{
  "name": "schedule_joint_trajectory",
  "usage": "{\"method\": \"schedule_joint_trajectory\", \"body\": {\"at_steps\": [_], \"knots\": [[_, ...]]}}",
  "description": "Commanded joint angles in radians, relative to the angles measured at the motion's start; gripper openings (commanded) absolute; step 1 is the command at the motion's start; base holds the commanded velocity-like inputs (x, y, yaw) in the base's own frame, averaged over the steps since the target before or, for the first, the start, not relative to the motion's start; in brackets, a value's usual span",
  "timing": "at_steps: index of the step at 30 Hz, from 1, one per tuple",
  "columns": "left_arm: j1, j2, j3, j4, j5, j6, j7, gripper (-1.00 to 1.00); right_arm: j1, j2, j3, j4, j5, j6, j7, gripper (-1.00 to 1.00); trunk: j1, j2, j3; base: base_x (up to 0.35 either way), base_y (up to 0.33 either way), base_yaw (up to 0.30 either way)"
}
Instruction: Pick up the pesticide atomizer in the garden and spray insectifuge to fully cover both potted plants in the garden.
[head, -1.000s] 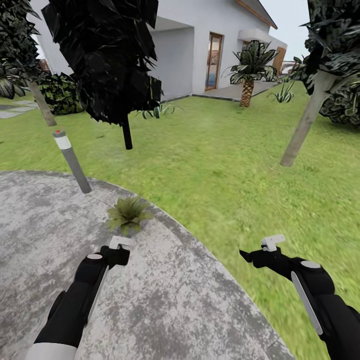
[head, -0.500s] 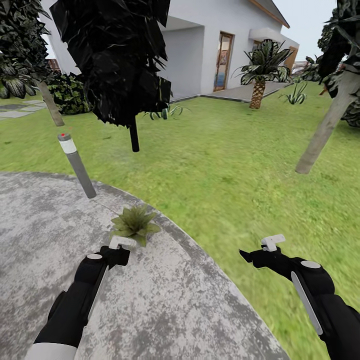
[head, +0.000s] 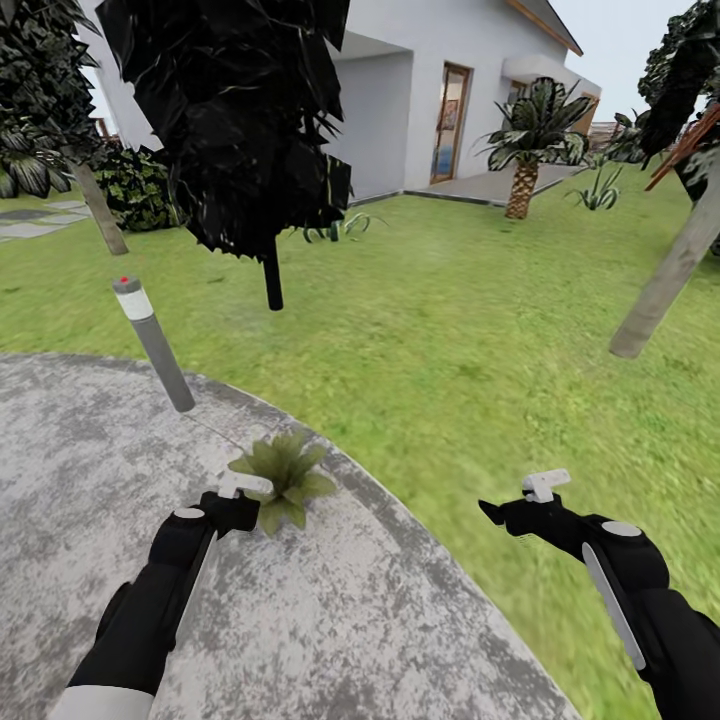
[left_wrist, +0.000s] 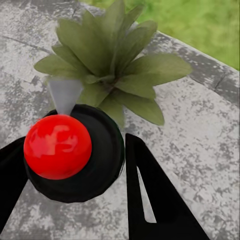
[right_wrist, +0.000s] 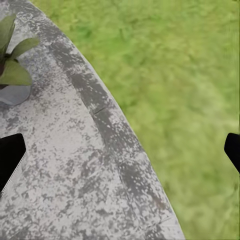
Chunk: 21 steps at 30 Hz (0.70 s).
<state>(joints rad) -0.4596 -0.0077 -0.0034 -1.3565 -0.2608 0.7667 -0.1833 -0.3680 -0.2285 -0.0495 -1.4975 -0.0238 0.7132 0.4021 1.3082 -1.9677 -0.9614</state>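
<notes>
Pesticide atomizer (left_wrist: 75, 152), light, rigid, likely slick, sits clamped in the left gripper (left_wrist: 75, 165) just short of the potted plant (left_wrist: 112, 65); right gripper (right_wrist: 120, 150) spread empty.

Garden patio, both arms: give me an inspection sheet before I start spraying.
Surface: mottled-grey paved patio, bordered by lawn.
Job's things: pesticide atomizer between the left gripper's fingers, nozzle toward one potted plant near the patio edge; second plant nothing seen.
Clutter: nothing seen.
Grippers: left gripper shut on the atomizer; right gripper open, holding nothing, above the patio edge.
Cables: nothing seen.
Surroundings: grey bollard lamp, dark tree, white house, palm.
</notes>
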Motion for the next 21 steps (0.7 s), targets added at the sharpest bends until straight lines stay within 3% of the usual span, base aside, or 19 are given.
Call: {"method": "schedule_joint_trajectory", "body": {"at_steps": [1,21], "knots": [[-0.001,0.0,0.0,-0.001,-0.011,0.003,-0.008,-1.0,-0.001,0.0,-0.001,-0.001,-0.002,0.006,0.003,1.0,0.0,0.0,-0.001,0.294,0.186,0.0],[-0.001,-0.001,0.0,-0.001,-0.011,0.003,-0.008,-1.0,0.0,0.0,-0.001,0.0,-0.002,0.006,0.003,1.0,0.0,0.0,-0.001,0.272,0.205,0.0]]}}
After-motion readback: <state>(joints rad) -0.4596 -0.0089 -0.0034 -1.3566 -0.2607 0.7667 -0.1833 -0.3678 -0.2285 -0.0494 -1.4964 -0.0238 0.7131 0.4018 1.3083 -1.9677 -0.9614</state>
